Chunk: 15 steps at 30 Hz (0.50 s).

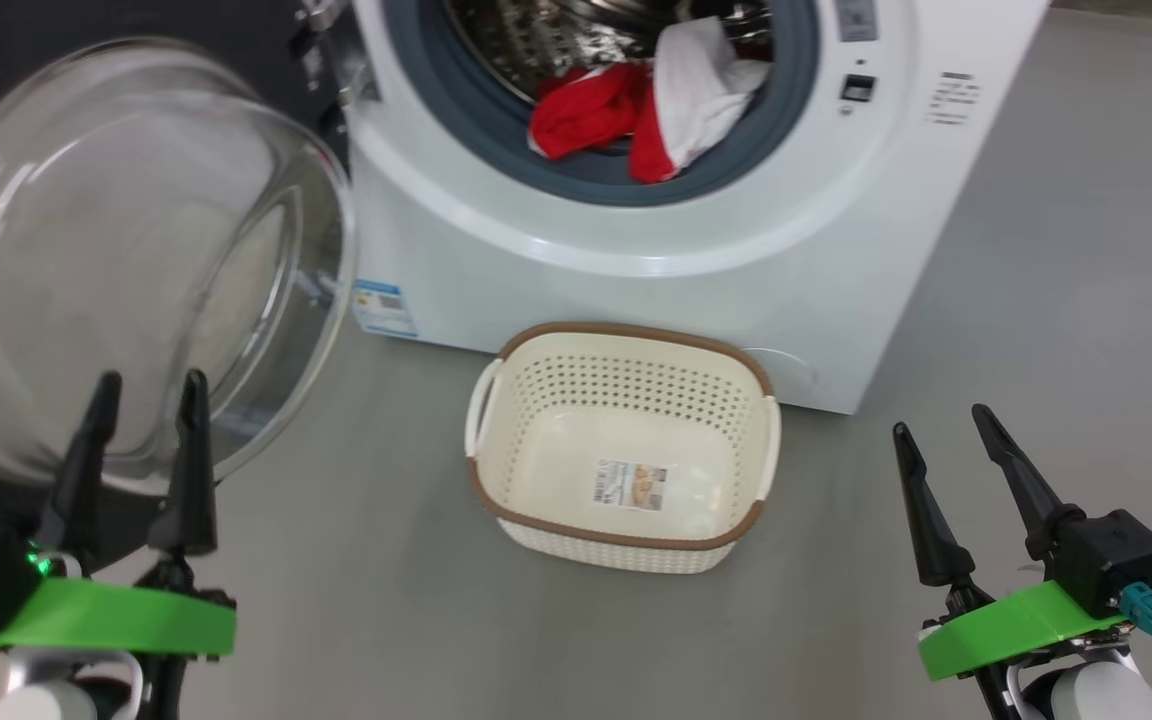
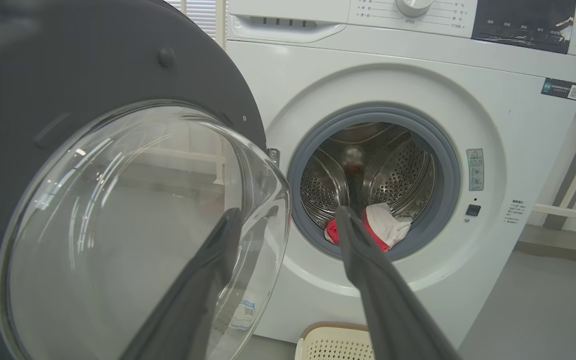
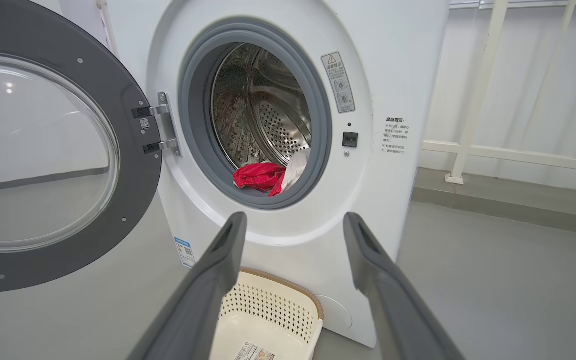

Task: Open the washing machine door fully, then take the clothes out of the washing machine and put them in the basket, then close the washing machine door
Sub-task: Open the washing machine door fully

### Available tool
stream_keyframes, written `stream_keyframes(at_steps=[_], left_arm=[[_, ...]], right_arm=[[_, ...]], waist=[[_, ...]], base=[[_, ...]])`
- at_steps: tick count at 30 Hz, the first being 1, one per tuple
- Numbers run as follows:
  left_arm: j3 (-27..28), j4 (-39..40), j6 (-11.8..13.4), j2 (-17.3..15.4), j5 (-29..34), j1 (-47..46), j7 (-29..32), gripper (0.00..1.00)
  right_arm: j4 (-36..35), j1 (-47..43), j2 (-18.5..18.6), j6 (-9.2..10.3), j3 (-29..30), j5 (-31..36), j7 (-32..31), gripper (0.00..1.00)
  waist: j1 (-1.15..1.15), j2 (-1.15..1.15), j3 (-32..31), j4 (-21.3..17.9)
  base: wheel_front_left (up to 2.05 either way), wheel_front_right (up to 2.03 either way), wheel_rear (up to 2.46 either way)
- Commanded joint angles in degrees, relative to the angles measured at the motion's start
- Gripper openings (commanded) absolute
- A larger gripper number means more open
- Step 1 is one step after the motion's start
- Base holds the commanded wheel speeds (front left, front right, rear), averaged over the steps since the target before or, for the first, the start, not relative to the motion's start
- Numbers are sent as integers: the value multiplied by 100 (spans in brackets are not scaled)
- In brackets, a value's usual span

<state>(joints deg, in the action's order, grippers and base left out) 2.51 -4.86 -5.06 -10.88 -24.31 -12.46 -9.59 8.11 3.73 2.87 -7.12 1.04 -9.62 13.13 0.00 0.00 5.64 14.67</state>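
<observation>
Two empty hands, left hand (image 1: 153,380) and right hand (image 1: 941,420), gape over smooth grey floor (image 1: 386,600), white railing (image 3: 473,100) beyond.

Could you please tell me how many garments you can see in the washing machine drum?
2 told apart: a red garment at the front left of the drum, and a white garment draped beside it. More may be hidden.
</observation>
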Motion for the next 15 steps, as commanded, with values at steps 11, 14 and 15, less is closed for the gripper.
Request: stream_keyframes(at_steps=[11, 14, 15], left_arm=[[78, 492, -182, -329, -447, 671, -104, 100], [-114, 577, -210, -447, -447, 892, -155, 100], [-149, 578, -215, -470, -467, 970, -184, 100]], right_arm=[[-282, -66, 1, -36, -142, -50, 159, 100], [-306, -179, 1, -36, -180, -72, 170, 100], [-304, -224, 1, -36, -175, -78, 173, 100]], waist=[[0, 0, -331, -1103], [0, 0, -424, -1280], [0, 0, -466, -1329]], base=[[0, 0, 0], [0, 0, 0], [0, 0, 0]])
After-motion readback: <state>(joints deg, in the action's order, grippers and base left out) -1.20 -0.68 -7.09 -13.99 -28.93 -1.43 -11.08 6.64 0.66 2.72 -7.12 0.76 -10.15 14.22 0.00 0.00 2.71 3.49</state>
